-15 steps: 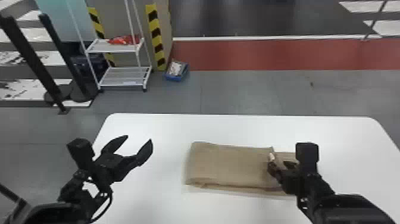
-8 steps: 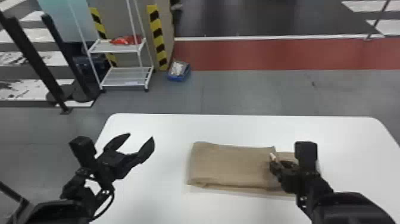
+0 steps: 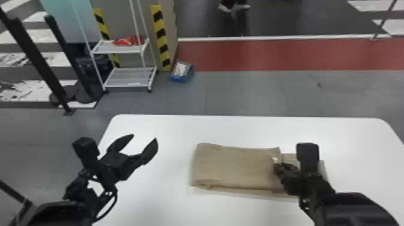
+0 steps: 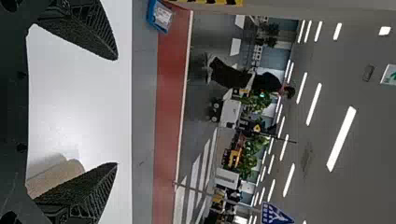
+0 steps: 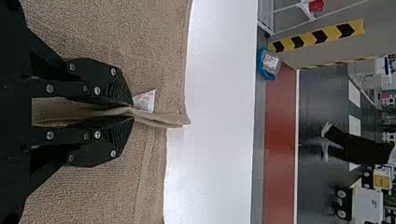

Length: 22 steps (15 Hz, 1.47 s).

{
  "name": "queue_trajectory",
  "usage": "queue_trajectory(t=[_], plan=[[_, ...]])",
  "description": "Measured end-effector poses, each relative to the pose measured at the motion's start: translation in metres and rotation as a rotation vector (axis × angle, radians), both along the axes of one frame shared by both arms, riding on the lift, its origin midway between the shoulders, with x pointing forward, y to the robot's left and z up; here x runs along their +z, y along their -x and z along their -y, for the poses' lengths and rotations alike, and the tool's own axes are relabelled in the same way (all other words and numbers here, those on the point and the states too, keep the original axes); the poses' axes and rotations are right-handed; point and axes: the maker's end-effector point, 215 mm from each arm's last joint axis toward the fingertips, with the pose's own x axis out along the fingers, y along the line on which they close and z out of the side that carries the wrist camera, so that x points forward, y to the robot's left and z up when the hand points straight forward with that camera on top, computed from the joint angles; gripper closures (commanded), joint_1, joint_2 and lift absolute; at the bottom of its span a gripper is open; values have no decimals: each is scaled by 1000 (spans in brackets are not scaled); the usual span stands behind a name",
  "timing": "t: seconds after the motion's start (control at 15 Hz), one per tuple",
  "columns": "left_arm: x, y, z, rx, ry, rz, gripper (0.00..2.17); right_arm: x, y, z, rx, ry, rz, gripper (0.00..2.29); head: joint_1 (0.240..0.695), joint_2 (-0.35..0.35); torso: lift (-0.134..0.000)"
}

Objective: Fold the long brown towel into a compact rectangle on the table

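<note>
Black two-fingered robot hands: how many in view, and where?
2. The left hand is open above the white table, left of the brown cloth towel. The right hand is shut on a raised pinch of that towel, toward its right end.

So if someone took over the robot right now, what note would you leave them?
Left gripper: open and empty, left of the towel.
Right gripper: shut on a pinch of towel, near its label.
Towel: lying on the table, partly folded.
Done: layers stacked over much of its length.
Left: probably fold in the right end, which sticks out past the top layer, then release.
</note>
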Motion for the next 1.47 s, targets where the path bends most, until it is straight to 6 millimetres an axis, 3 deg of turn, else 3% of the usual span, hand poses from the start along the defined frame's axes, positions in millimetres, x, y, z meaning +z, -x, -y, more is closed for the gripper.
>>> queue_trajectory(t=[0.6,0.8,0.93,1.4,1.47], plan=[[-3,1,-10,9,9,-22,80,31,7,-12,7,-38,72,1325,695,114,0],[-4,1,-11,11,14,-29,80,44,17,-18,11,-36,56,1062,695,123,0],[-3,1,-11,9,17,-28,80,41,14,-16,15,-13,33,1072,695,121,0],[-2,2,-11,4,20,-26,80,3,13,0,-3,9,-25,1065,695,104,0],[-2,2,-11,4,20,-26,80,2,12,0,-3,9,-21,984,695,103,0]])
